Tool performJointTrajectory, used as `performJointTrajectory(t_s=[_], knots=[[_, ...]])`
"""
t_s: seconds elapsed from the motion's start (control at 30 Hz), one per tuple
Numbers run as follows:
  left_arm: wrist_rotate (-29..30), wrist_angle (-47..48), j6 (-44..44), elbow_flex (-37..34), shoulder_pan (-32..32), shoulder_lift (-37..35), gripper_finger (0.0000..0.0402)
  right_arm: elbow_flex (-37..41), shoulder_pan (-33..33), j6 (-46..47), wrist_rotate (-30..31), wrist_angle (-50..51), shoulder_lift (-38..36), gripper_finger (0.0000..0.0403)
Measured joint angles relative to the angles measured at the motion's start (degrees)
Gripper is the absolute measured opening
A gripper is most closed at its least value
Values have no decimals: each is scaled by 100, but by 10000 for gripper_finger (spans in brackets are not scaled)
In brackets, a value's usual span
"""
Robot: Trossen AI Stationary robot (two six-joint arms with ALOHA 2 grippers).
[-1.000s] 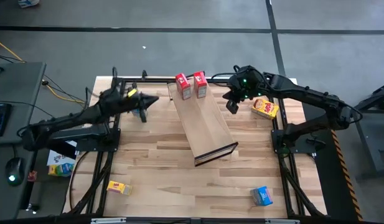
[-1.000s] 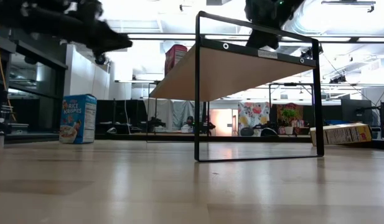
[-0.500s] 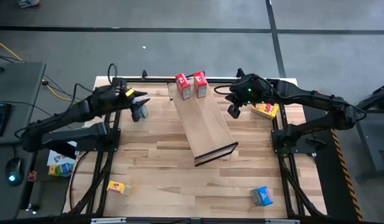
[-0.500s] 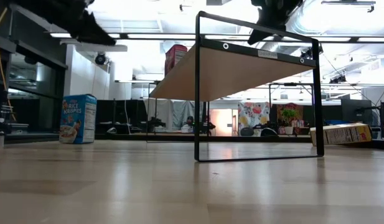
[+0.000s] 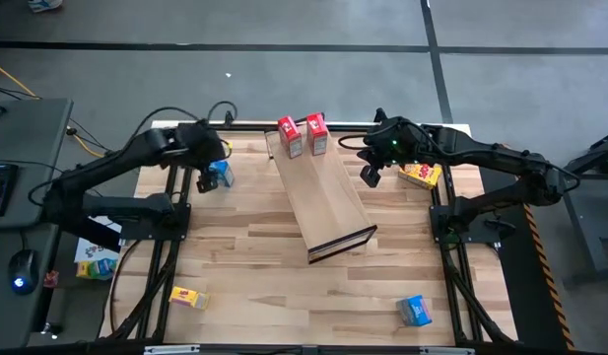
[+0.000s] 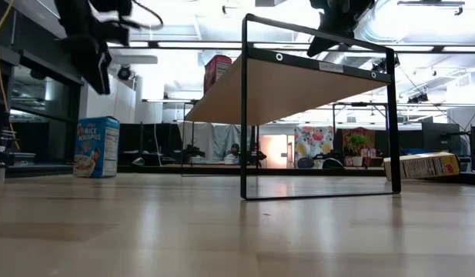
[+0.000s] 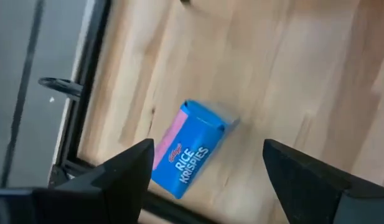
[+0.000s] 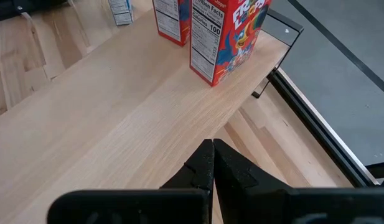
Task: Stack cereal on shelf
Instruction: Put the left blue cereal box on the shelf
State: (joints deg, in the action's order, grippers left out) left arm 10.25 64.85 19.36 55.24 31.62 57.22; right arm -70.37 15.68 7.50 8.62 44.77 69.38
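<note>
Two red boxes (image 5: 302, 135) on shelf (image 5: 323, 202), four elsewhere.

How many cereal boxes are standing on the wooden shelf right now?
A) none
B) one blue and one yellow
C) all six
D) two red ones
D: two red cereal boxes stand side by side at the far end of the shelf, while the blue Rice Krispies box and the other boxes sit on the tabletop.
</note>
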Motion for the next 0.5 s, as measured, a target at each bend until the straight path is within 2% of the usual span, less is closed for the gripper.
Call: performJointTrajectory(t_s=[0.27,0.5], knots=[[686,1,1422,-2,30,766,294,0,0,-2,22,0,0,0],[273,30,1895,-2,42,808,294,0,0,-2,24,2,0,0]])
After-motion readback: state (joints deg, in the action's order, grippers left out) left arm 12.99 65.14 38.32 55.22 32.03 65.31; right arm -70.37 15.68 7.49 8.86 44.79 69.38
